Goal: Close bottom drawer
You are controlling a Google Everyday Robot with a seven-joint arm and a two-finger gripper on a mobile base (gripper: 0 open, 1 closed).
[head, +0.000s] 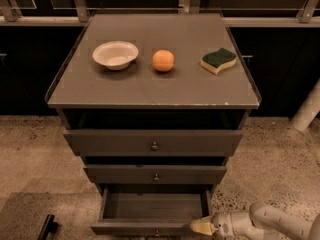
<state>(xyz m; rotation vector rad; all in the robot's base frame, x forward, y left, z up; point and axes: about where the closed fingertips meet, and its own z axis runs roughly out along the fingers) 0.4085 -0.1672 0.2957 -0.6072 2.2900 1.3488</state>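
Note:
The bottom drawer (150,228) is the lowest and narrowest of three grey-brown fronts. It is pulled out, and its empty inside shows from above. Its tiny knob sits at the picture's lower edge. My gripper (201,227) comes in from the lower right on a white arm. Its pale tip sits at the right end of the drawer's front. The middle drawer (156,174) and top drawer (154,143) above it are pushed in.
On the cabinet top (80,91) lie a white bowl (115,54), an orange (163,60) and a green and yellow sponge (218,60). Speckled floor surrounds the cabinet. A dark object (47,227) lies on the floor at lower left. A white post (307,109) stands at right.

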